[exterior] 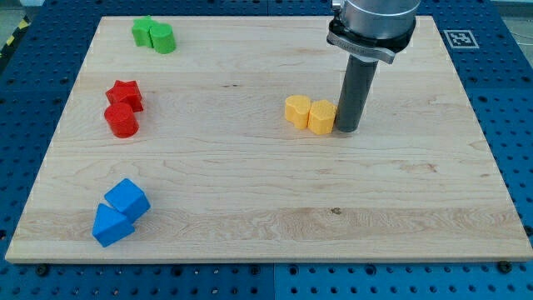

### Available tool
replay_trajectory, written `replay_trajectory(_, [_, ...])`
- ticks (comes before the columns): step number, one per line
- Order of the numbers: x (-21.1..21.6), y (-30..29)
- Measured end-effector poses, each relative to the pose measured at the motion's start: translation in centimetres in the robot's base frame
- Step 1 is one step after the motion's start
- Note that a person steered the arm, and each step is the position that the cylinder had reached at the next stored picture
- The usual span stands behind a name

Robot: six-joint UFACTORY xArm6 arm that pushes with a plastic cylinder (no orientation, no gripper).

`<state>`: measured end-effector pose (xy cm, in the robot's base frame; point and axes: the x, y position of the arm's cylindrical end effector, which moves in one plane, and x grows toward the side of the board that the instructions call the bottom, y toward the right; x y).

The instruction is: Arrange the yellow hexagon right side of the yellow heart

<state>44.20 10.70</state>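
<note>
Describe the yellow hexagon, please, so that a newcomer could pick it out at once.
Start at the dark rod over the wooden board; my tip rests near its middle. Two yellow blocks sit touching just to the view's left of it. The yellow hexagon is the one against my tip, flat-sided; the yellow heart lies farther left, with rounded lobes.

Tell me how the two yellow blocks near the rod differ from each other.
The yellow heart lies toward the view's left; the yellow hexagon sits on its right, touching it. The hexagon meets my tip; the heart stands clear of it. The heart's top looks lobed, the hexagon's flat-sided. Both share the same yellow and similar size.
</note>
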Motion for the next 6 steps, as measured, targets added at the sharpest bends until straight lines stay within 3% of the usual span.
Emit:
replay_trajectory(1, [0.9,0.0])
replay_trajectory(2, [5.6,-0.4])
replay_trajectory(3, [7.1,-3.1])
replay_trajectory(4, [3.7,-3.7])
replay_trajectory(6, [1.1,-3.7])
